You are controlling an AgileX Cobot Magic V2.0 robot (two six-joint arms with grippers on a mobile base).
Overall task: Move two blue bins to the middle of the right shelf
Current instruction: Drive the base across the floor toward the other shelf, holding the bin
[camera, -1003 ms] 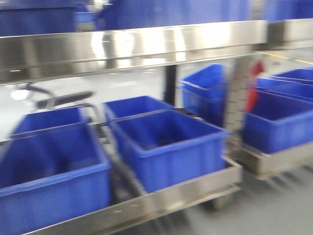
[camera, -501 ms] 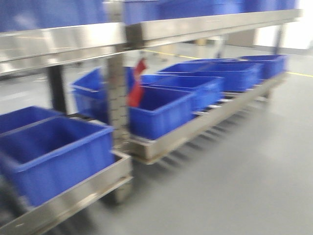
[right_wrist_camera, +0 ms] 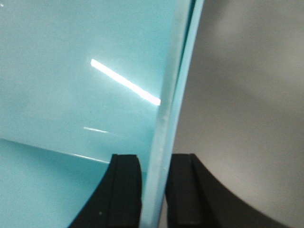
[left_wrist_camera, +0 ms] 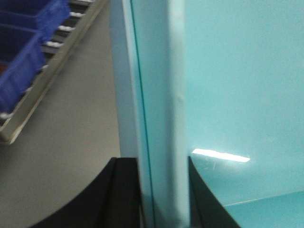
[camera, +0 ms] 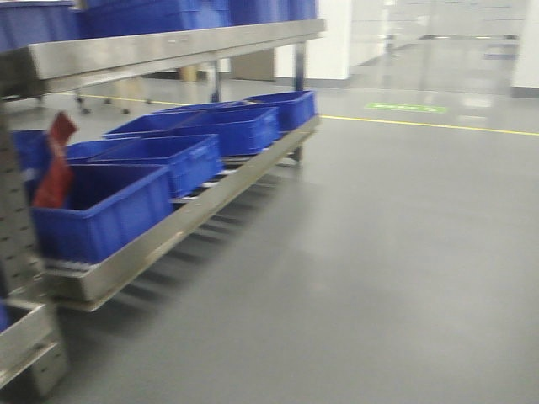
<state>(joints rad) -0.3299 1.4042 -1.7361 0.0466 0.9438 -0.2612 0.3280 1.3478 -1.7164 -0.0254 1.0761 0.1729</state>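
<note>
Front view, blurred: stainless steel shelf rack [camera: 168,50] far left, with a red item sticking up out of a blue bin beside its post. A row of blue plastic bins [camera: 160,156] sits on the lower tier, running back and rightward. Right of that is bare grey floor [camera: 379,278], a yellow floor line [camera: 438,126] and a green floor marking [camera: 406,107]. Left gripper [left_wrist_camera: 161,190] is clamped narrow on the wall of a pale teal plastic bin [left_wrist_camera: 228,71], one black finger each side. Right gripper [right_wrist_camera: 154,190] pinches a teal wall the same way. Can't tell if it's the same bin. Held walls are off the rack, over the floor.
</note>
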